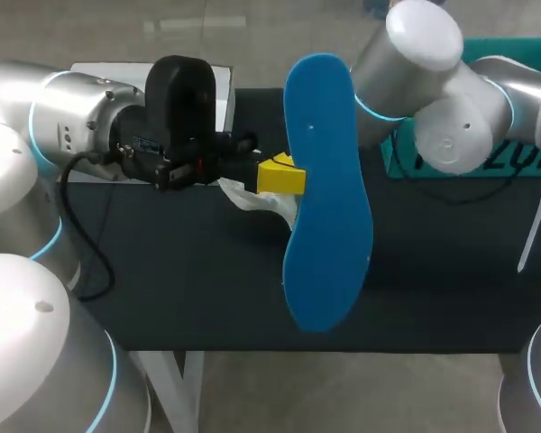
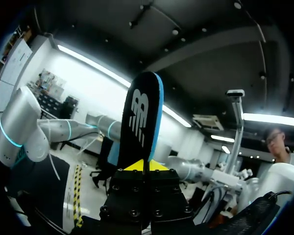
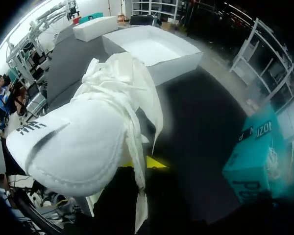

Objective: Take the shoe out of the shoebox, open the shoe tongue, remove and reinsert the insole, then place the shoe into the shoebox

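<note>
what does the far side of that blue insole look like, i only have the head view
Observer: Black with a white logo. The left wrist view faces that side of the insole.
Operator: is it properly clamped
Observer: Yes. It stands up from between the two yellow tips of the left pincer, one tip against each face.
Operator: and the white bit poking out behind it
Observer: That is the shoe. The right wrist view shows it close up, mostly white, with its laces bunched on top.
</note>
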Action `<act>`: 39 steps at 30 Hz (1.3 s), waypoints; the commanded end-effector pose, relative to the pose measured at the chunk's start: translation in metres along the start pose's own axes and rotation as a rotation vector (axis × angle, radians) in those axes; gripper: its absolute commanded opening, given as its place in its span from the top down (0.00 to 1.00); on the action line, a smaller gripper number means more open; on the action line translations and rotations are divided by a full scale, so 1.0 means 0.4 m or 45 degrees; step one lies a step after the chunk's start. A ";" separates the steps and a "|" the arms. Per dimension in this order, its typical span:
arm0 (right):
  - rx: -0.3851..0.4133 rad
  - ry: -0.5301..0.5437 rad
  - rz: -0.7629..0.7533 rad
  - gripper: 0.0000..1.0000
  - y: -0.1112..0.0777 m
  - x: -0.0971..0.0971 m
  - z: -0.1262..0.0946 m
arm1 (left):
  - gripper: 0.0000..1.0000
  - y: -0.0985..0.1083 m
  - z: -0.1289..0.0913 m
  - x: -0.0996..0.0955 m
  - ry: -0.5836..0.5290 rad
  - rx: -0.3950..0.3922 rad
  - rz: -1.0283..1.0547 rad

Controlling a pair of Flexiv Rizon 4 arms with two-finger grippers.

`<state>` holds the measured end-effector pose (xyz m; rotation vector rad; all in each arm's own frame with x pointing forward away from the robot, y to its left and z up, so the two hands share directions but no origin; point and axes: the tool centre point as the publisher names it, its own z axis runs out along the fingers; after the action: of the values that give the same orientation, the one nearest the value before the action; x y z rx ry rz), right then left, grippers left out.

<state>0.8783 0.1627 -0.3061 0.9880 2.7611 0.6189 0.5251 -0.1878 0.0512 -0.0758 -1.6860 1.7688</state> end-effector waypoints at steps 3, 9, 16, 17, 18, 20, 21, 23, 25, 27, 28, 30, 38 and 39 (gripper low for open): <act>-0.336 -0.098 0.826 1.00 -0.044 0.005 -0.013 | 1.00 0.000 0.002 -0.003 0.002 0.001 0.001; -0.260 -0.063 1.019 1.00 -0.056 0.010 -0.008 | 1.00 0.000 0.002 -0.003 0.002 0.001 0.001; -0.175 0.028 1.119 1.00 -0.066 0.007 -0.027 | 1.00 0.000 0.002 -0.003 0.002 0.001 0.001; -0.163 0.025 1.133 1.00 -0.074 0.007 -0.024 | 1.00 0.000 0.002 -0.003 0.002 0.001 0.001; -0.158 0.025 1.163 1.00 -0.082 0.005 -0.021 | 1.00 0.000 0.002 -0.003 0.002 0.001 0.001; -0.158 0.025 1.216 1.00 -0.099 -0.002 -0.009 | 1.00 0.000 0.002 -0.003 0.002 0.001 0.001; -0.145 0.024 1.241 1.00 -0.108 -0.006 -0.002 | 1.00 0.000 0.002 -0.003 0.002 0.001 0.001; -0.126 0.013 1.235 1.00 -0.115 -0.011 0.010 | 1.00 0.000 0.002 -0.003 0.002 0.001 0.001; -0.092 0.018 1.218 1.00 -0.115 -0.013 0.020 | 1.00 0.000 0.002 -0.003 0.002 0.001 0.001; -0.070 0.035 1.203 1.00 -0.115 -0.013 0.030 | 1.00 0.000 0.002 -0.003 0.002 0.001 0.001; -0.058 0.047 1.191 1.00 -0.115 -0.012 0.035 | 1.00 0.000 0.002 -0.003 0.002 0.001 0.001; -0.042 0.061 1.174 1.00 -0.115 -0.012 0.041 | 1.00 0.000 0.002 -0.003 0.002 0.001 0.001; -0.011 0.099 1.094 1.00 -0.108 -0.021 0.048 | 1.00 0.000 0.002 -0.003 0.002 0.001 0.001; -0.007 0.099 1.091 1.00 -0.110 -0.023 0.050 | 1.00 0.000 0.002 -0.003 0.002 0.001 0.001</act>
<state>0.8612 0.1317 -0.3422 2.1861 2.2687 0.7627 0.5251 -0.1879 0.0512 -0.0760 -1.6861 1.7688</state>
